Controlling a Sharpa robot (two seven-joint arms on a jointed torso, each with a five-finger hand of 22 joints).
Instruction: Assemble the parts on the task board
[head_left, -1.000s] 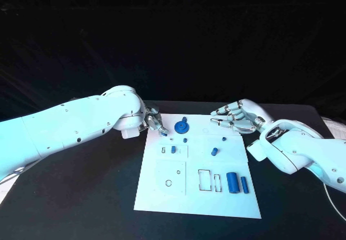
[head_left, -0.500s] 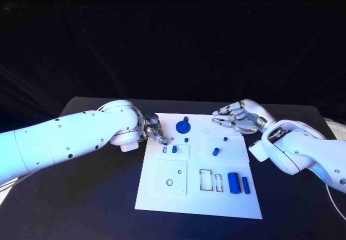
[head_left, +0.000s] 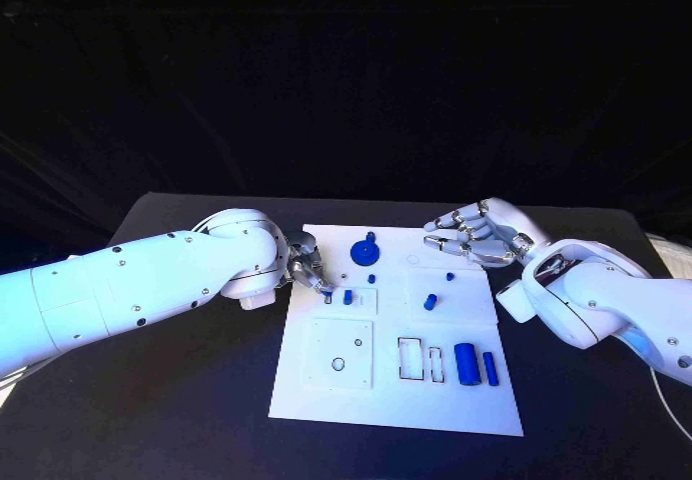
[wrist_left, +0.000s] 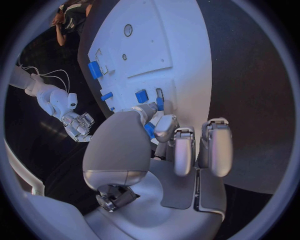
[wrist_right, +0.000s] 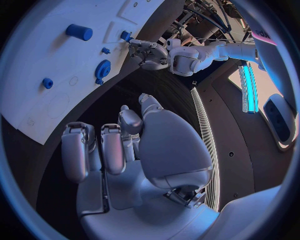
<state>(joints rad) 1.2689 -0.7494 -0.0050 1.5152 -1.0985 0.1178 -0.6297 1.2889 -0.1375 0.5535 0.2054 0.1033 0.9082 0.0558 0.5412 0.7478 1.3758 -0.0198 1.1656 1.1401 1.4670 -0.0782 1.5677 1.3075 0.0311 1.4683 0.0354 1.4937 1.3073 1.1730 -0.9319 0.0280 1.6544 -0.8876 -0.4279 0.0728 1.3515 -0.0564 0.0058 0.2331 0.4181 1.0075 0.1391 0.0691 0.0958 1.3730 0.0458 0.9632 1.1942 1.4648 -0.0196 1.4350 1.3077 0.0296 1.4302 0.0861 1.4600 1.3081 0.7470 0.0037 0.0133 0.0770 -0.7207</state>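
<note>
The small blue piece I'm working with is pinched between the fingertips of my left hand, right over the left edge of the white board, beside the small slots where one blue bit already sits. A second ago that hand was further back, up by the board's top-left corner; since then it has come forward along the edge and now hangs just above that slot area. From the left wrist camera the piece looks close to the board surface, but I cannot tell whether it has touched down. I read this as the approach to seating it, so the next thing I need is a careful lineup with a slot before I let go.

Elsewhere on the board nothing has shifted: the blue gear sits near the top middle, a short peg stands mid-board, and the fat cylinder lies with a thinner bar at the lower right.

My right hand has stayed parked off the board's top-right corner, fingers curled in loosely with nothing in them.
</note>
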